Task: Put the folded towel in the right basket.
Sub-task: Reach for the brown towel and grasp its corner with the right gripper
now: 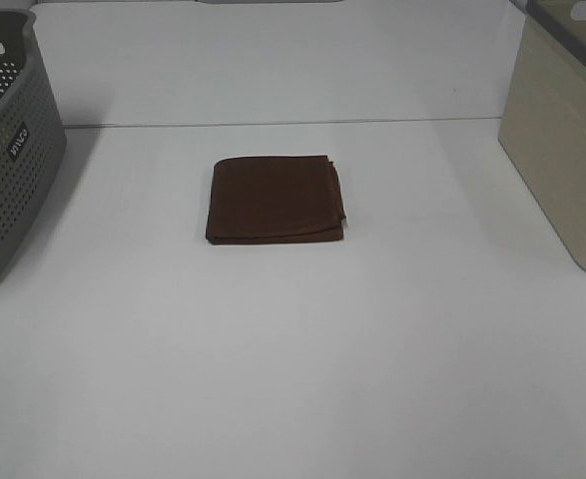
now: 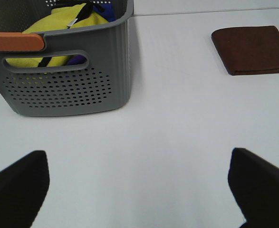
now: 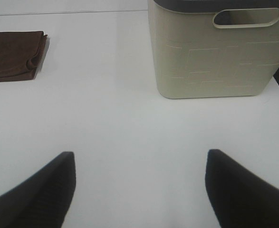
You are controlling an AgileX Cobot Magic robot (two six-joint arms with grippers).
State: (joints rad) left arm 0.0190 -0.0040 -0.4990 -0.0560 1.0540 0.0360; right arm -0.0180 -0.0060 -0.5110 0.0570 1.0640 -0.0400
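Observation:
A folded brown towel lies flat in the middle of the white table. It also shows in the left wrist view and the right wrist view. The right basket is beige and stands at the table's right edge; the right wrist view shows its wall with a handle slot. My left gripper is open and empty, well short of the towel. My right gripper is open and empty, between towel and beige basket. Neither arm shows in the high view.
A grey perforated basket stands at the left edge; the left wrist view shows it holding yellow and blue cloth, with an orange grip on its rim. The back edge of the table runs behind the towel.

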